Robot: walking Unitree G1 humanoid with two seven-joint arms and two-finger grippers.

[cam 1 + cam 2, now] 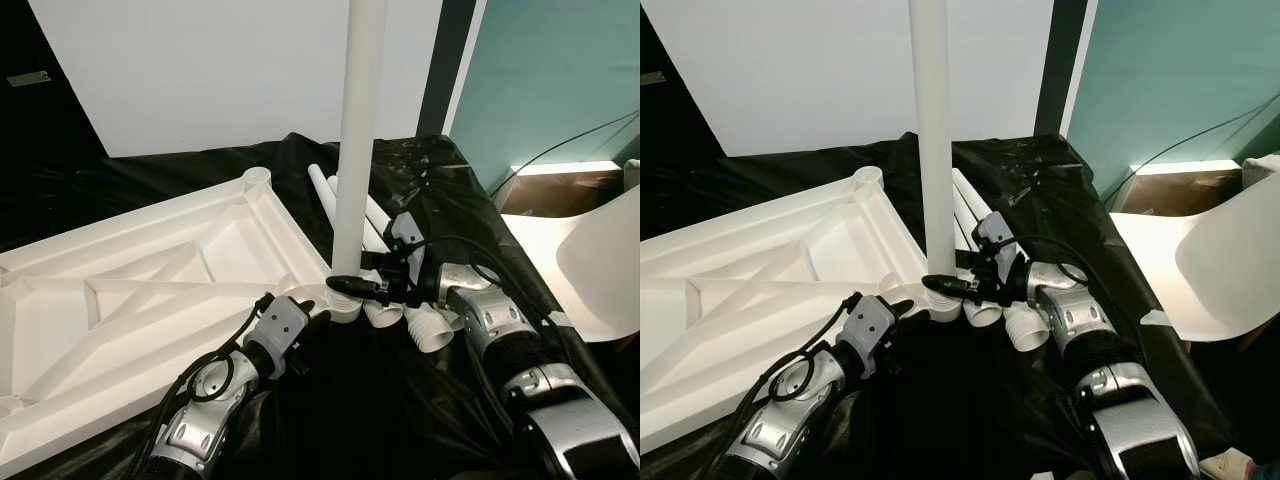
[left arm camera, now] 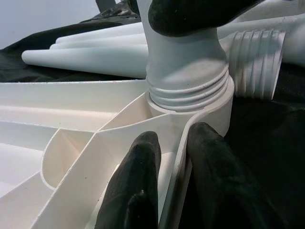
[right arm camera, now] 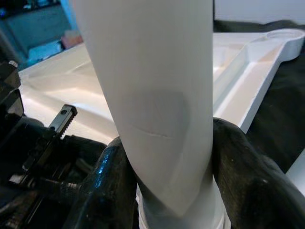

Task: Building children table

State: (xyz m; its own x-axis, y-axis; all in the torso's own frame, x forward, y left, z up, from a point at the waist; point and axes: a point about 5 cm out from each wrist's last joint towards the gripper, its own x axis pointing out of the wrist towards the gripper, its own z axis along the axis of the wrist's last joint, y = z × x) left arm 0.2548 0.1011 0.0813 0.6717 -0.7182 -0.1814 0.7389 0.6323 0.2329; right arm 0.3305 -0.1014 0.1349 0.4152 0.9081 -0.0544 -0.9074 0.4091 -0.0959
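Note:
A white plastic table top (image 1: pixel 150 300) lies upside down on black sheeting, ribs up. A white table leg (image 1: pixel 358 150) stands upright in the corner socket (image 2: pixel 190 102) nearest me, its threads partly showing. My right gripper (image 1: pixel 350 287) is shut on the leg just above the socket; its fingers (image 3: pixel 248 176) hug both sides. My left gripper (image 1: pixel 310 325) is shut on the table top's rim beside that socket, its fingers (image 2: pixel 136 186) pinching the wall. Three more white legs (image 1: pixel 400 300) lie on the sheeting behind the socket, threaded ends toward me.
Another empty socket (image 1: pixel 257 180) sits at the table top's far corner. A white chair or panel (image 1: pixel 590 270) stands at the right. A brown box (image 1: pixel 560 190) and cables lie beyond it, by a teal wall. Black sheeting (image 1: pixel 400 420) covers the ground near me.

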